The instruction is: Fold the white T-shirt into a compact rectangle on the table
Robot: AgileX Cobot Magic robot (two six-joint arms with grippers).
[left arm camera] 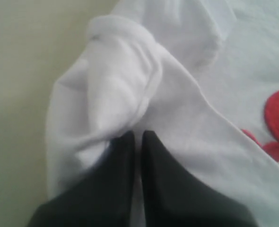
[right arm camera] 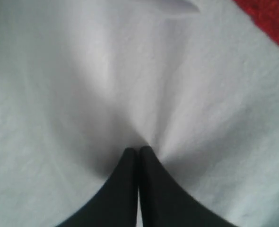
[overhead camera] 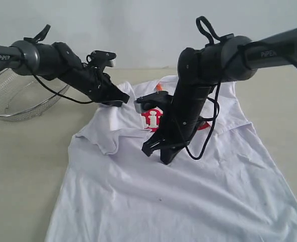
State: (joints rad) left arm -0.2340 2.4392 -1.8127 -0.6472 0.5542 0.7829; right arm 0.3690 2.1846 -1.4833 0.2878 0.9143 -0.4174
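Note:
The white T-shirt lies spread on the table, hem toward the camera, with its left sleeve bunched inward. Red lettering and an orange neck tag show near the collar. My left gripper is at the shirt's left shoulder; in the left wrist view its tips are shut on a fold of the sleeve cloth. My right gripper is pressed down on the chest area below the lettering. In its wrist view the gripper is shut, and the cloth puckers out from the tips.
A silver wire-mesh basket sits on the table at the far left, behind the left arm. Bare beige tabletop runs along the shirt's left side. The right arm's cable hangs over the chest lettering.

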